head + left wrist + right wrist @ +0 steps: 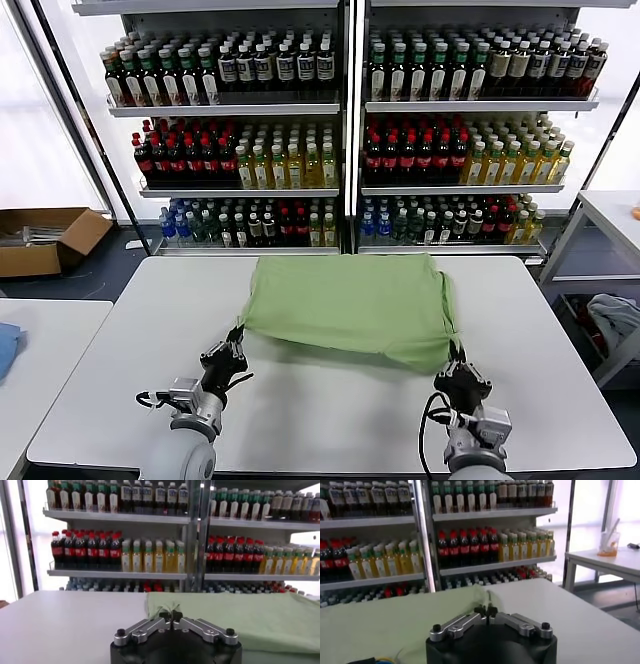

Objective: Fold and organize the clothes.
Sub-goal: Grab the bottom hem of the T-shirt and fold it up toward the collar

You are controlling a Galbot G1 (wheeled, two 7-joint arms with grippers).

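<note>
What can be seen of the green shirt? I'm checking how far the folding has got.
The green shirt is soft, light green fabric, lying on the white table as a roughly rectangular folded shape, plain side up; no collar, buttons or print show. Its near edge is lifted at both corners: the left gripper is shut on one corner, the right gripper on the other. The far edge rests on the tabletop.

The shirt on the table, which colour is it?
Plain light green shirt, no print showing; the head view shows it best.

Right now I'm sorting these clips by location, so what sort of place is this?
Probably a mock shop or lab: shelves of drink bottles behind a white table, with a cardboard box on the floor.
</note>
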